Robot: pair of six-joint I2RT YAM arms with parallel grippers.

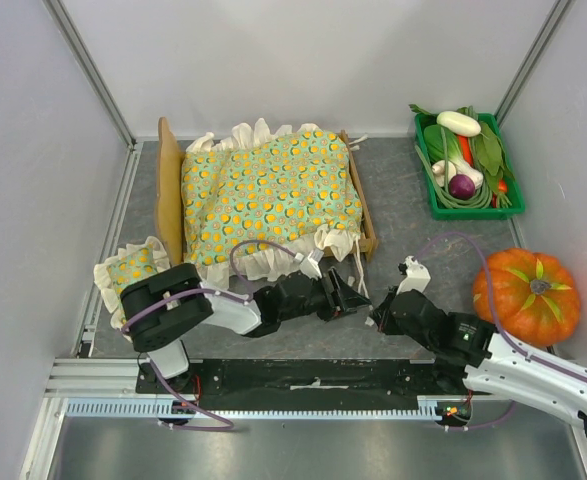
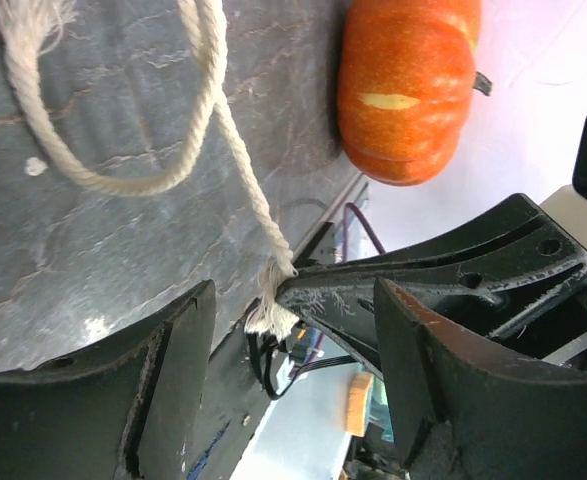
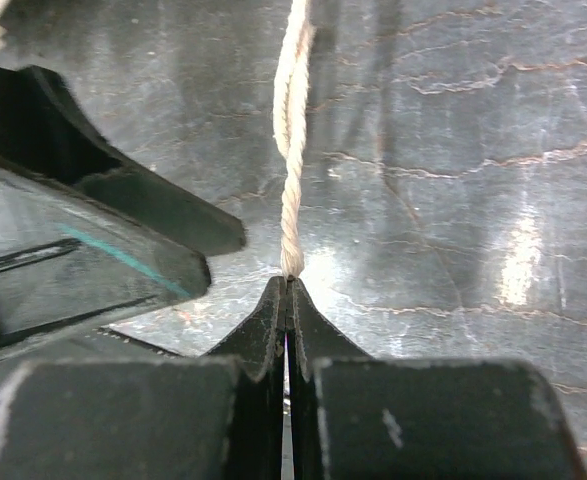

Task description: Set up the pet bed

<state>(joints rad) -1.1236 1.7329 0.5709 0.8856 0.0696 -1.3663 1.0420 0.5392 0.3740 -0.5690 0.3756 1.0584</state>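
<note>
The pet bed [image 1: 169,185] stands at the back left, its light-wood headboard on the left. A green orange-dotted frilled cushion [image 1: 268,190] lies over it. A cream cord [image 1: 358,262] trails from the cushion's near right corner across the dark mat. My right gripper [image 3: 290,290] is shut on the cord [image 3: 293,150] near its end. My left gripper [image 2: 293,370] is open, its jaws either side of the cord's frayed end [image 2: 271,312] and the right gripper's fingertips [image 2: 423,280], touching neither. In the top view both grippers meet just in front of the bed's right end: left [image 1: 361,300], right [image 1: 378,320].
A small matching pillow [image 1: 133,268] lies on the mat left of the bed. A green crate [image 1: 428,205] of vegetables sits at the back right. An orange pumpkin [image 1: 526,297] stands at the right, close behind my right arm. White walls close in three sides.
</note>
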